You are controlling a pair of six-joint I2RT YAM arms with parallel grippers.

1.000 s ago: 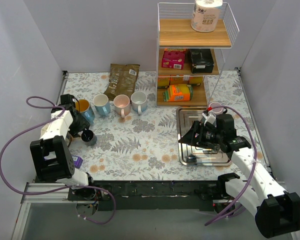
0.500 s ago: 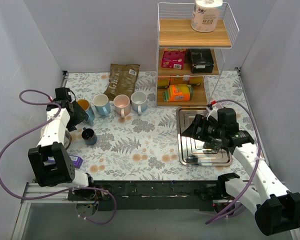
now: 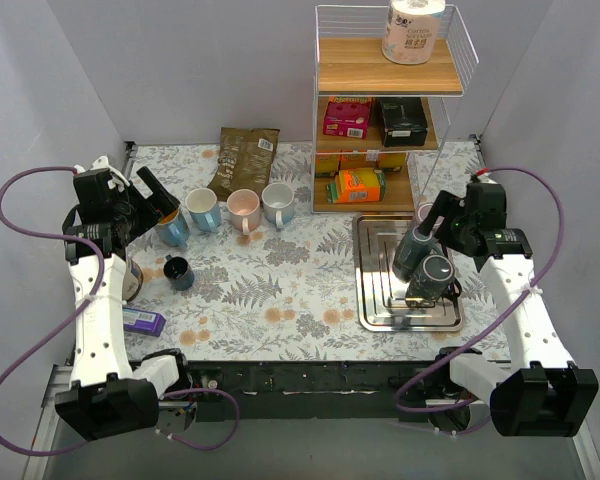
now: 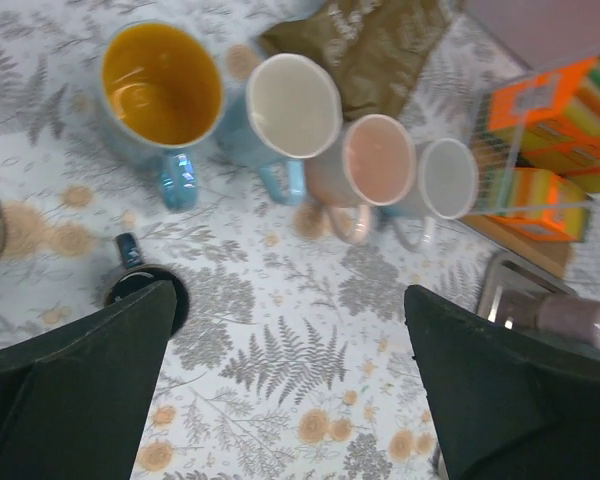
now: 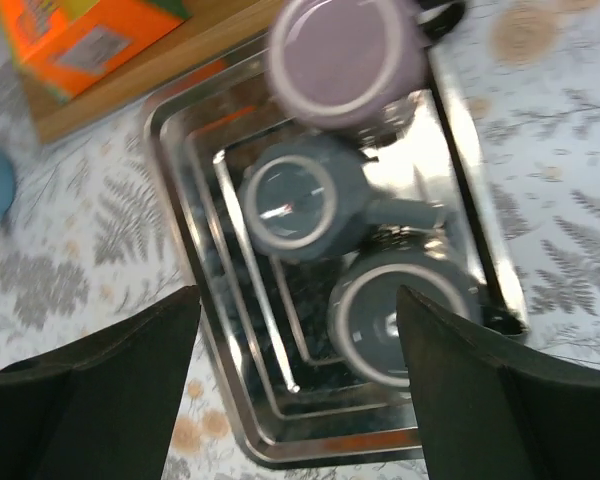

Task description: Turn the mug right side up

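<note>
Dark mug [image 4: 138,281] partly behind left finger [image 4: 70,385]

top view looks down on the whole surface [image 3: 280,290] from behind; wrist views look down closer (left over the mug row [image 4: 310,130], right over the tray [image 5: 185,215]).

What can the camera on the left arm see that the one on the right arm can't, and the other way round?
Left wrist only: the full row of four upright mugs, a small dark mug, a brown bag. Right wrist only: two grey mugs. Both: the metal tray, a lilac mug, the orange box.
</note>
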